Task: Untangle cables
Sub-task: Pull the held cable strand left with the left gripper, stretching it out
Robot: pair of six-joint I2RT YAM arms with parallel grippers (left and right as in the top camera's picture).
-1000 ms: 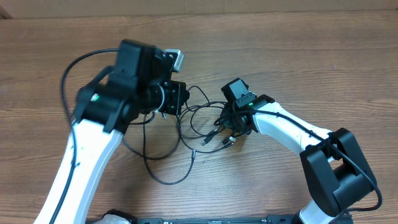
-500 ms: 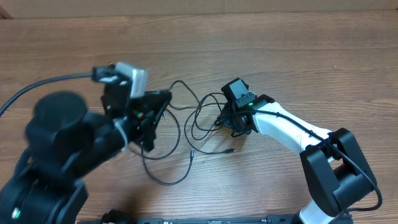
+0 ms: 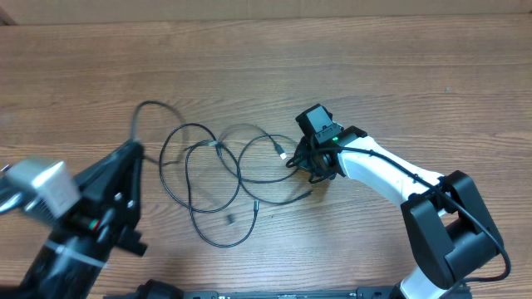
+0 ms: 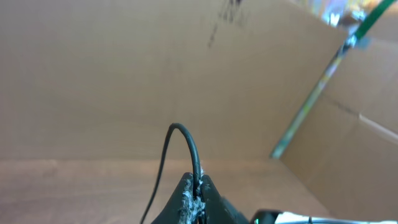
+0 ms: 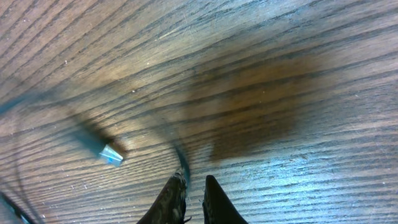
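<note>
The cables (image 3: 214,145) lie in loose loops on the table (image 3: 399,83), between the two arms. The left gripper (image 4: 194,198), raised off the wood, is clenched on one strand that arcs up from its tips. The right gripper (image 5: 194,186), low at the loops' right end, seems to pinch a blurred strand, with a plug (image 5: 111,154) near it.

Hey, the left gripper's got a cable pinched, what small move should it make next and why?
Probably pull the left gripper a little away from the right gripper. It pinches a cable, and the cables on the table lie in crossing loops, not yet separated.
</note>
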